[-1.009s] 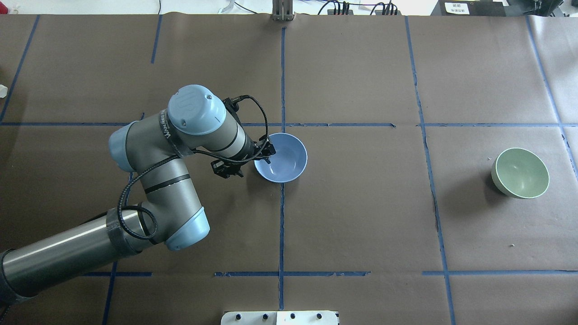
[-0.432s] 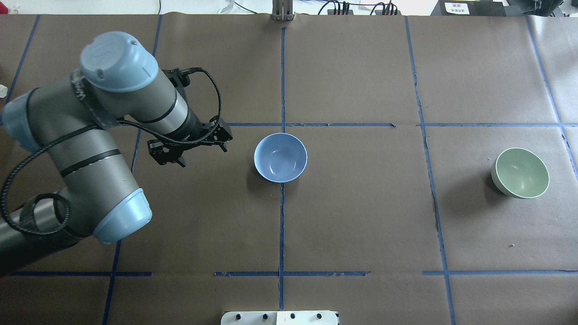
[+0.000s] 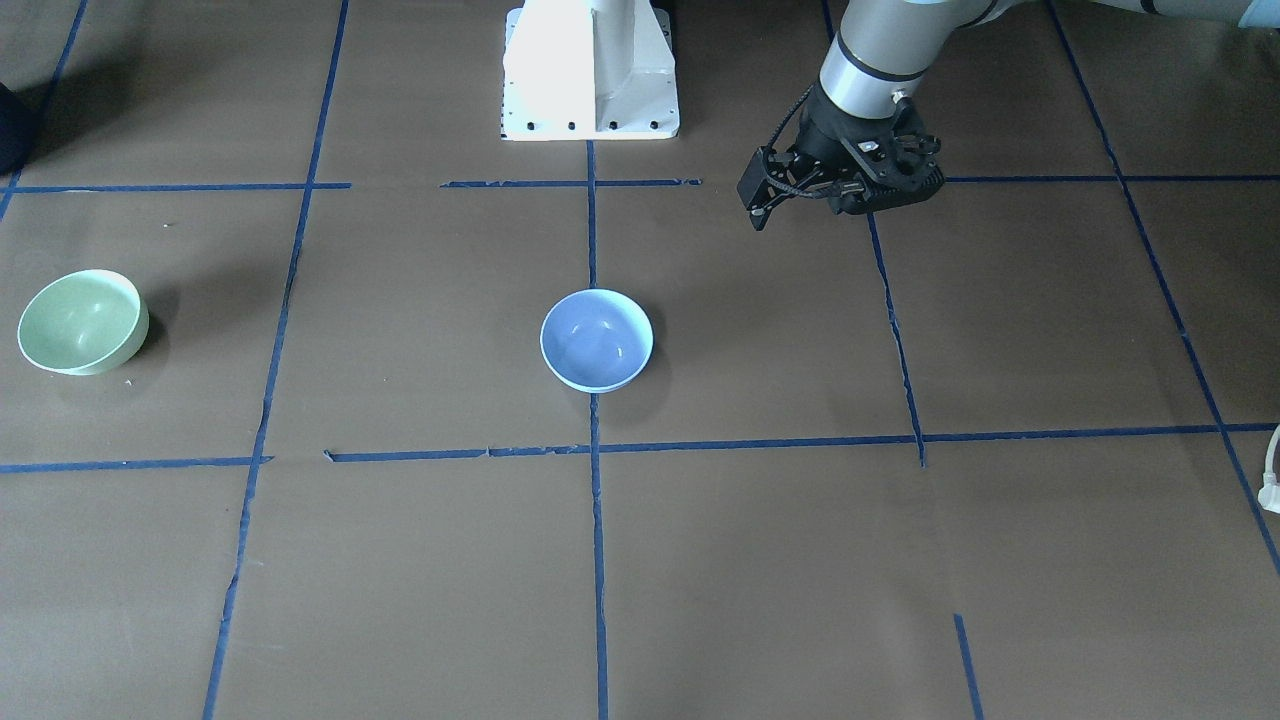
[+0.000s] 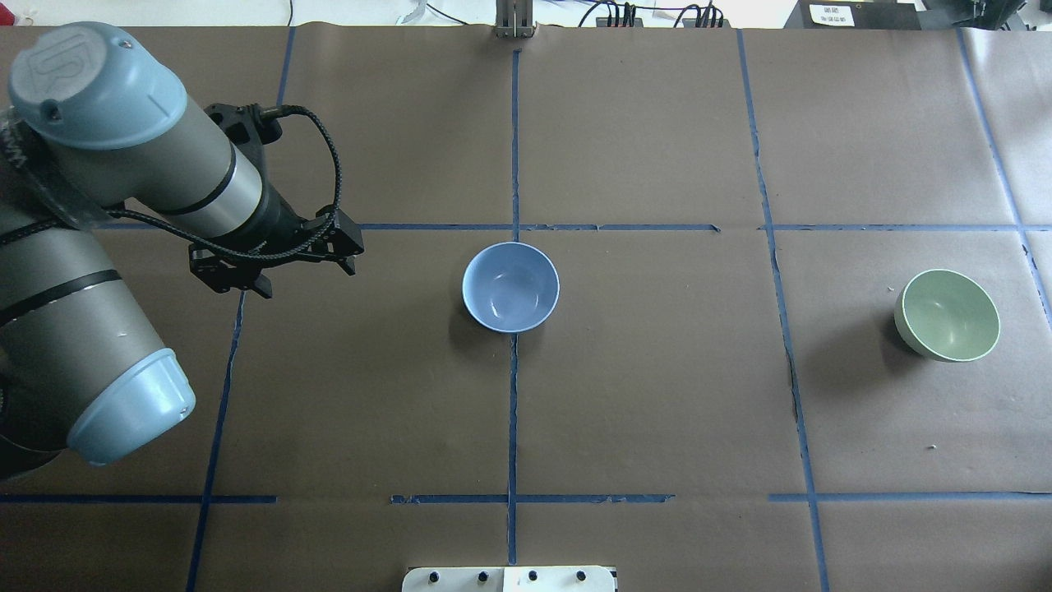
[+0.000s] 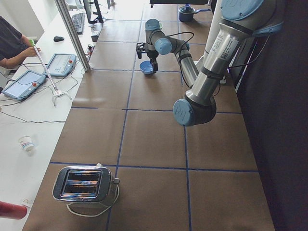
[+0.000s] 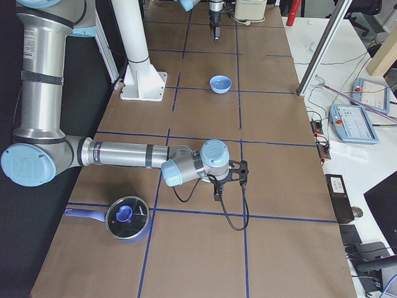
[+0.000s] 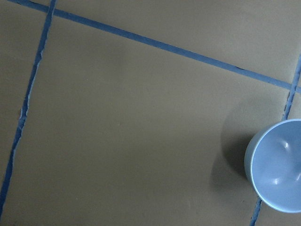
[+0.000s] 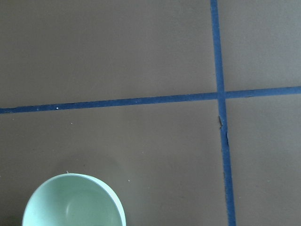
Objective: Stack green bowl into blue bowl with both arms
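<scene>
Blue bowl point(image 4: 510, 287) upright at table centre, ready as receptacle; green bowl point(image 4: 947, 316) well apart. Left gripper point(image 4: 275, 261) empty, spread; right gripper also empty, open.

overhead exterior: from behind and above the robot, looking forward and down on the brown surface point(image 4: 657, 411), with the blue bowl point(image 4: 510, 287) at centre and the green bowl point(image 4: 947, 315) far right. front-facing: opposite side, steeply down, mirrored, sharing both bowls and the left hand point(image 3: 800, 195). exterior left: from the surface's left end, looking along it, wide and far off. exterior right: from the right end, likewise wide. left wrist: close, straight down, blue bowl at lower right. right wrist: close, down, green bowl at bottom edge.
</scene>
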`<state>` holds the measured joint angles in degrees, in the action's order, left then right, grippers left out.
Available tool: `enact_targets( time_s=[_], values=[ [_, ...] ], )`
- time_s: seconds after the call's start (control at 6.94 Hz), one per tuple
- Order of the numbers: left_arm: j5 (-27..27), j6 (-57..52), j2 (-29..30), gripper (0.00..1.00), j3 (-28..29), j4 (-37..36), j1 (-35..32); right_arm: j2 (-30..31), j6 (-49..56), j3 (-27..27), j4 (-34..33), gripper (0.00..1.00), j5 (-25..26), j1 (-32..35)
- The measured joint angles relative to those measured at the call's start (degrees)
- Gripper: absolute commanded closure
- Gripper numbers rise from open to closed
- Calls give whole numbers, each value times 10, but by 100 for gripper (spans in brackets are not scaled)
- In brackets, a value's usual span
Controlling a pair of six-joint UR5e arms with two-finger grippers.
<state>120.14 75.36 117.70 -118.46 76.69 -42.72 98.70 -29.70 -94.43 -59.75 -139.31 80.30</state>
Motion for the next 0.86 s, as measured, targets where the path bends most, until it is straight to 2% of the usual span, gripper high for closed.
enact_targets(
  time_s=[0.29, 0.58, 0.72, 0.86],
  values=[
    [0, -74, -64, 0, -45, -5, -29, 9, -138, 17, 118, 0, 45, -91],
    [0, -141, -109, 0, -66, -6, -57, 10, -188, 53, 180, 1, 79, -144],
    [0, -153, -119, 0, -70, -6, -64, 10, -194, 67, 193, 6, 83, -156],
    [0, -157, -124, 0, -73, -6, -67, 10, -196, 76, 199, 58, 84, -163]
  ],
)
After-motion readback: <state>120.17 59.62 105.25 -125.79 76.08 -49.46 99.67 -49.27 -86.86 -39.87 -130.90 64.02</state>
